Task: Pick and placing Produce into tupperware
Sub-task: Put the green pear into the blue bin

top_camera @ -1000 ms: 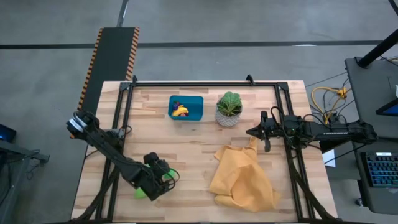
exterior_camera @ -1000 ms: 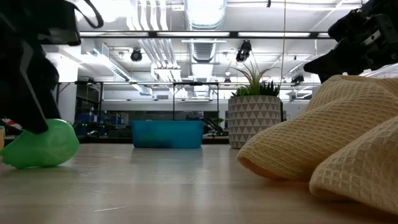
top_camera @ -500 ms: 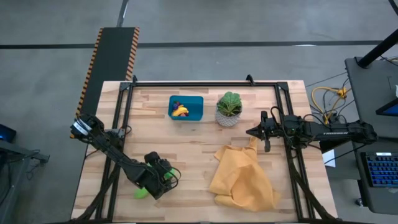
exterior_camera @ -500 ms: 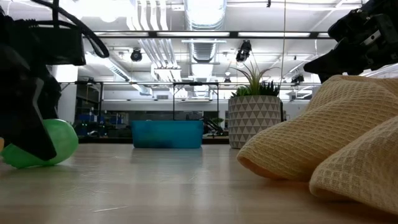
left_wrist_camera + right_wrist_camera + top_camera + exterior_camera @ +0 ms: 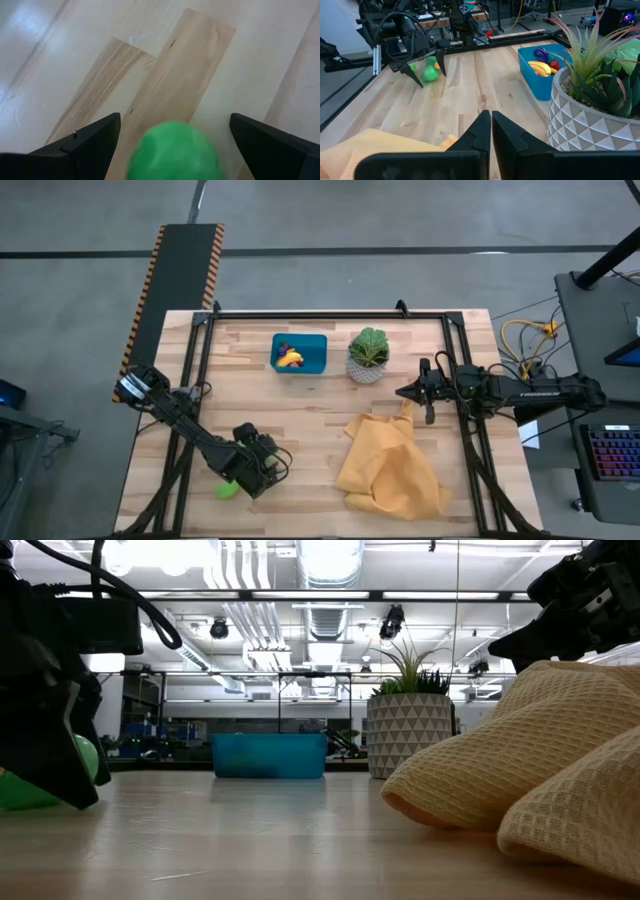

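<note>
While the high view only gives two bits of green by the left tool (image 5: pixel 262 470) at the bench's (image 5: pixel 300 415) near-left corner, the left wrist view shows the green piece (image 5: pixel 174 152) sitting between the spread fingers (image 5: pixel 85 142), on the wood, no contact visible. Left tool released. Low view: the dark tool body covers most of that piece. Right wrist view shows a second, smaller green bit just beside it, and the tupperware's (image 5: pixel 547 72) contents, banana (image 5: pixel 540 67) plus purple and red bits. Tupperware sits at the far middle of the bench, just left of the potted plant (image 5: pixel 368 355). Right tool (image 5: pixel 428 392) clenched on nothing, hanging over the yellow cloth's (image 5: pixel 390 465) far edge.
</note>
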Controlling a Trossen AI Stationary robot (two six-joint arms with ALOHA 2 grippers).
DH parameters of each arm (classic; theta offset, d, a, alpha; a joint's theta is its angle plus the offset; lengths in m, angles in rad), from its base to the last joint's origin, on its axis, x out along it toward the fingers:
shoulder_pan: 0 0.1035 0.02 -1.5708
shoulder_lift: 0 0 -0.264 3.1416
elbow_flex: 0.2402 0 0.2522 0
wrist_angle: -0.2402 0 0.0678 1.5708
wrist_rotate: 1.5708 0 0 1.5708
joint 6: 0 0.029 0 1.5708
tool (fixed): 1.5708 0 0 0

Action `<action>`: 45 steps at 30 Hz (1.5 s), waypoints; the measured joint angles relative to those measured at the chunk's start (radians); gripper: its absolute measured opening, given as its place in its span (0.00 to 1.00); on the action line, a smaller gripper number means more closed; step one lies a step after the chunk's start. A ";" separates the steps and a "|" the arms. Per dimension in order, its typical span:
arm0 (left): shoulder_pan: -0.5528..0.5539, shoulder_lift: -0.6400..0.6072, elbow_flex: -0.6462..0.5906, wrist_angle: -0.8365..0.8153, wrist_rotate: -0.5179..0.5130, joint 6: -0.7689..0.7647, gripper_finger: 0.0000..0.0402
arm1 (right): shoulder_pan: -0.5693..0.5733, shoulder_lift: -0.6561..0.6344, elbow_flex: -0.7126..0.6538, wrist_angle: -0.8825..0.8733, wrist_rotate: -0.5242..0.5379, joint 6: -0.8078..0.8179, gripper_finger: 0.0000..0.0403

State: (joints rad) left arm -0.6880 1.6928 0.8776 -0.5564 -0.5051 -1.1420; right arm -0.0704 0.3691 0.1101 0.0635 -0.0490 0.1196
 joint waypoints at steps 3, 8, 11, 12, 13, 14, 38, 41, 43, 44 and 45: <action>0.000 0.000 0.000 0.000 0.003 -0.003 0.90 | 0.000 0.000 0.000 0.000 0.000 0.000 0.02; 0.001 0.000 0.000 0.000 0.023 -0.003 0.90 | 0.000 0.000 0.000 0.000 0.000 0.000 0.02; 0.001 -0.001 0.000 -0.001 0.025 0.001 0.90 | 0.000 0.000 0.000 0.000 0.000 0.000 0.02; 0.002 -0.002 0.000 -0.002 0.026 0.001 0.90 | 0.000 0.000 0.000 0.000 0.000 0.000 0.02; 0.002 -0.002 0.000 -0.003 0.027 0.001 0.90 | 0.000 0.000 0.000 0.000 0.000 0.000 0.02; 0.002 -0.002 0.000 -0.005 0.032 0.000 0.90 | 0.000 0.000 0.000 0.000 0.000 0.000 0.02; 0.008 -0.004 0.000 -0.020 0.093 -0.056 0.80 | 0.000 0.000 0.000 0.000 0.000 0.000 0.02; 0.008 -0.004 0.000 -0.020 0.097 -0.050 0.72 | 0.000 0.000 0.000 0.000 0.000 0.000 0.02; 0.008 -0.004 0.000 -0.020 0.098 -0.048 0.68 | 0.000 0.000 0.000 0.000 0.000 0.000 0.02; 0.008 -0.004 0.000 -0.020 0.099 -0.047 0.66 | 0.000 0.000 0.000 0.000 0.000 0.000 0.02; 0.008 -0.004 0.000 -0.020 0.100 -0.046 0.64 | 0.000 0.000 0.000 0.000 0.000 0.000 0.02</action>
State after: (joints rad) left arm -0.6804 1.6886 0.8772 -0.5766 -0.4049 -1.1882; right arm -0.0706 0.3695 0.1101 0.0634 -0.0490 0.1196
